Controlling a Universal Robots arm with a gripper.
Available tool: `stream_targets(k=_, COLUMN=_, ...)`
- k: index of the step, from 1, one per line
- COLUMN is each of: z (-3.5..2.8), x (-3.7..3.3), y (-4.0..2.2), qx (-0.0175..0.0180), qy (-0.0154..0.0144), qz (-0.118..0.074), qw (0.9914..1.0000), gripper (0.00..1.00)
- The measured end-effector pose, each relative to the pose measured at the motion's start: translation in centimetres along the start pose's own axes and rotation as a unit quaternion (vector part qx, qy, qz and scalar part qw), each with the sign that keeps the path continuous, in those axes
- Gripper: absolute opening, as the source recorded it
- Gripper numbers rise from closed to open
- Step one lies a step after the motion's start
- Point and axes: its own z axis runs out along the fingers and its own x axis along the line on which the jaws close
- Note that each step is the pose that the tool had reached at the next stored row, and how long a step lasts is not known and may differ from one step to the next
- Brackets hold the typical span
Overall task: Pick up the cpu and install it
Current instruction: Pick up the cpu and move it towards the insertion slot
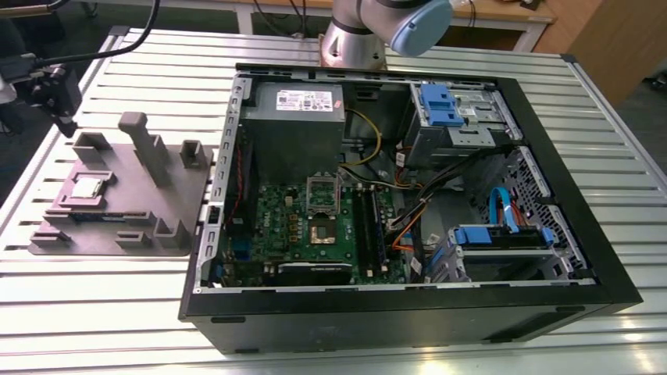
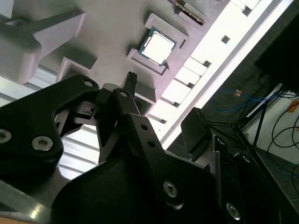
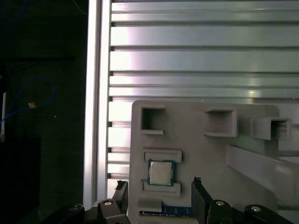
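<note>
The cpu point(image 3: 161, 172) is lying flat in a shallow recess near the grey tray's point(image 3: 196, 149) edge. The gripper point(image 3: 159, 183) is hovering above it with its jaws spread and empty. A clean grasp is probably demanding centring over the chip and pinching opposite rims squarely.

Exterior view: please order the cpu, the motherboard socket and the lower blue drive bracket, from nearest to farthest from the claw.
1. cpu, on the grey tray by the claw.
2. motherboard socket, middle of the case.
3. lower blue drive bracket, the exterior view's right.
</note>
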Motion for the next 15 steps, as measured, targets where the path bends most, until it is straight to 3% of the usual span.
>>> stream_targets(k=15, z=2.72, x=-0.12, y=-0.22, qx=-0.0039, qy=0.0000, qz=0.000, qw=0.99999, gripper=0.65)
